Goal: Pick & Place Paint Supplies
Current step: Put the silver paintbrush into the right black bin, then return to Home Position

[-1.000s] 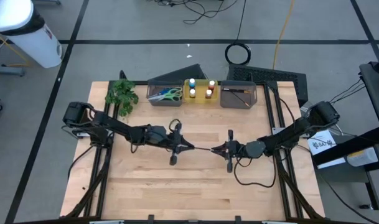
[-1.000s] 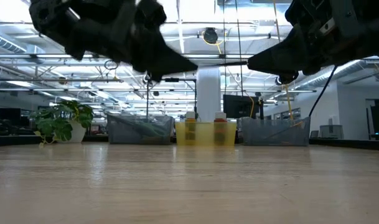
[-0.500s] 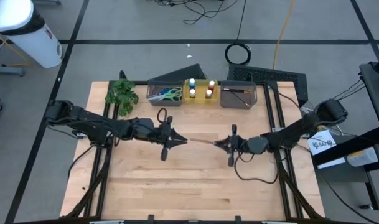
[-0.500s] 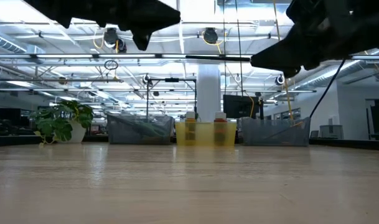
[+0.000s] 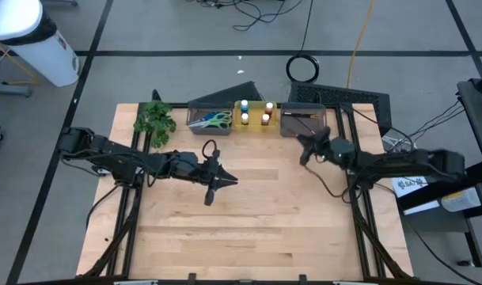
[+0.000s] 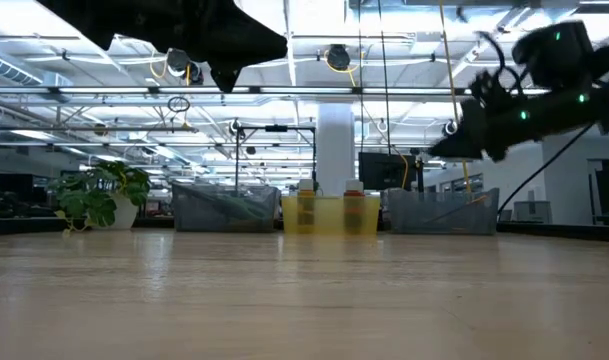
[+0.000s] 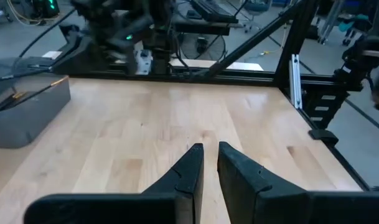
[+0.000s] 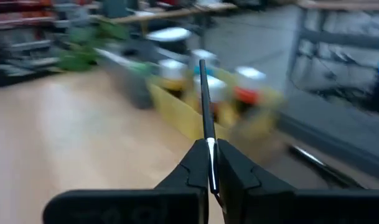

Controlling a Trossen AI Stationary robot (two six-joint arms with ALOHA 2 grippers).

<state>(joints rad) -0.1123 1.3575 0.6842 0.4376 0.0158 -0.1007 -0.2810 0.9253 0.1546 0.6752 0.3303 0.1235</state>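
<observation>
Brush [image 8: 203,99] pinched in right gripper [image 8: 211,163] fingers

Along the surface's [image 5: 248,222] far edge, left to right: plant [image 5: 154,119], scissors bin [image 5: 210,120], paint-bottle bin [image 5: 255,115], brush bin [image 5: 303,122].

The tabletop [image 5: 248,222] lay bare across its middle and near edge; along the far edge stood the plant [image 5: 155,120], two grey bins [image 5: 209,119] and the yellow bin [image 5: 255,115], while the left gripper [image 5: 222,182] hung over the centre
</observation>
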